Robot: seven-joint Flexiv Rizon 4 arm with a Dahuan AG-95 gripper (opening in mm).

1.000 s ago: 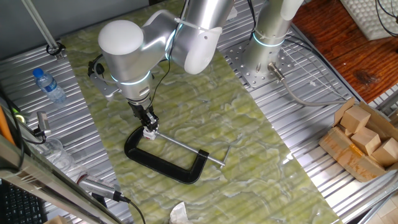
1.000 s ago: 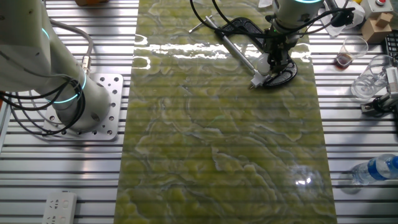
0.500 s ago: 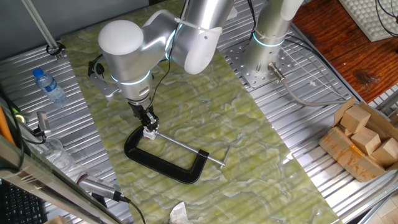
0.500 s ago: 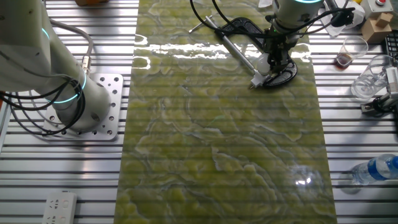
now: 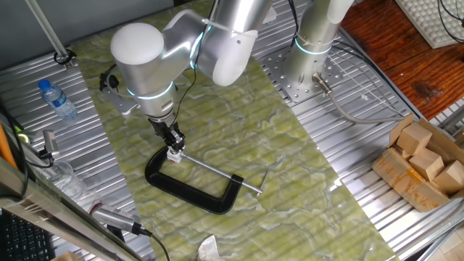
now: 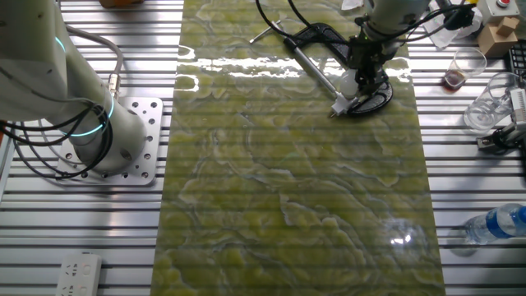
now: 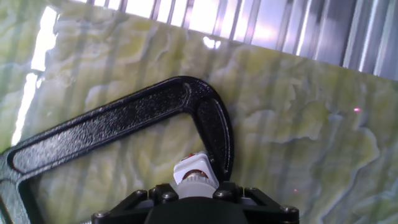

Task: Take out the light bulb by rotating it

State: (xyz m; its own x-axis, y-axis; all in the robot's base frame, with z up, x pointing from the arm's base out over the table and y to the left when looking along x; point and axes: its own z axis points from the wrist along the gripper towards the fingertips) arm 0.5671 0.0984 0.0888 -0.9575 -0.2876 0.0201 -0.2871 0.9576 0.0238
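Hovering over one end of the black C-clamp (image 5: 193, 185) on the tabletop (image 5: 304, 174), the gripper (image 5: 174, 147) has its jaws closed around the light bulb (image 7: 196, 185) above the white socket fitting (image 7: 192, 168).

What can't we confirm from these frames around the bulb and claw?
- Light bulb, hand view: only a white neck shows; the claw body hides the rest.
- Claw, both fixed views: too small to tell how firmly it is shut on the bulb.
- Black C-clamp, hand view: cut off at the left edge.
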